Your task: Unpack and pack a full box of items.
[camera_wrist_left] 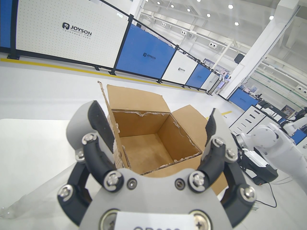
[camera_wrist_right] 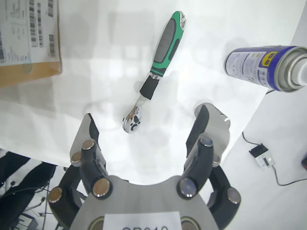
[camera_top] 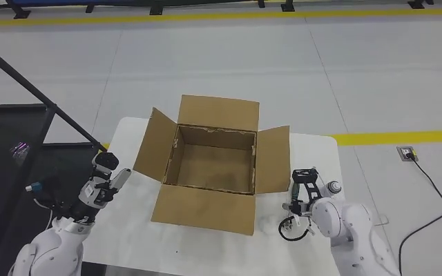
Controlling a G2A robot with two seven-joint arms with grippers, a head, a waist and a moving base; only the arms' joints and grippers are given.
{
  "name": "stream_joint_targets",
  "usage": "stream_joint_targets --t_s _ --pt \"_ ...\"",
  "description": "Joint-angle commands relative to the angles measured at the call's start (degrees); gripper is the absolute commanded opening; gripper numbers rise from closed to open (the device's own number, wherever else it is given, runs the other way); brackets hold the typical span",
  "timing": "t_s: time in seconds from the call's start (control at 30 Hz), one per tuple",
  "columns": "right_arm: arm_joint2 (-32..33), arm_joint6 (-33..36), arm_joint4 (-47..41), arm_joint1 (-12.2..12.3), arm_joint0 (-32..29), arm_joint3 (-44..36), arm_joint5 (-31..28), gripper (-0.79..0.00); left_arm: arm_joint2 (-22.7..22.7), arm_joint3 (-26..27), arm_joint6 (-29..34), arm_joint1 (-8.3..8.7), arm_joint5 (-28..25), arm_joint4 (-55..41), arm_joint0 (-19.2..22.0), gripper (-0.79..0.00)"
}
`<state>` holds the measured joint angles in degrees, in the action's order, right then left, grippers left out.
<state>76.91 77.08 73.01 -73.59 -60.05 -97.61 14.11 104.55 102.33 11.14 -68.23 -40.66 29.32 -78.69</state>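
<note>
Box [camera_top: 204,207] flaps open, left gripper [camera_wrist_left: 154,111] spread, right gripper [camera_wrist_right: 146,113] spread above ratchet wrench [camera_wrist_right: 157,70] near spray can [camera_wrist_right: 259,66]

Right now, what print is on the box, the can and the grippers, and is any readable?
Shipping label on the cardboard box: barcodes and fine print, too small to read.
Spray can: sideways logo; fine print too small to read.
Tags on left gripper and right gripper: cut off.

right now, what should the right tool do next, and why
Probably lower the right tool onto the ratchet and close on it: the tool is open, the ratchet lies flat on the table in line with it, and the box stands open and empty. Mind the spray can close by.
</note>
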Motion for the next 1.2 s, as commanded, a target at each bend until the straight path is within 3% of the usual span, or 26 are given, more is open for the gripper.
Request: stream_joint_targets --t_s 0.0,0.17,0.73,0.87,0.93,1.0,1.17 --pt "-1.2 -0.4 -0.3 -0.4 1.7 2.7 2.4 -0.277 0.0 0.0 0.0 0.00 0.0 0.0 0.0 0.000" --pt "-3.1 -1.8 0.9 -1.0 4.0 7.6 6.1 -0.394 0.0 0.0 0.0 0.00 0.0 0.0 0.0 0.000" --pt "-5.6 -4.2 -1.4 -2.3 8.3 17.8 9.2 -0.431 0.0 0.0 0.0 0.00 0.0 0.0 0.0 0.000" --pt "-6.0 -4.6 -1.5 -2.5 9.0 19.2 9.4 -0.514 0.0 0.0 0.0 0.00 0.0 0.0 0.0 0.000" --pt "-6.1 -4.6 -1.6 -2.6 9.2 19.6 9.4 -0.616 0.0 0.0 0.0 0.00 0.0 0.0 0.0 0.000" --pt "-5.9 -4.8 -1.7 -2.7 9.4 19.9 9.8 -0.773 0.0 0.0 0.0 0.00 0.0 0.0 0.0 0.000" --pt "-3.5 -5.0 -1.3 -2.3 8.1 16.2 10.0 -0.785 0.0 0.0 0.0 0.00 0.0 0.0 0.0 0.000"
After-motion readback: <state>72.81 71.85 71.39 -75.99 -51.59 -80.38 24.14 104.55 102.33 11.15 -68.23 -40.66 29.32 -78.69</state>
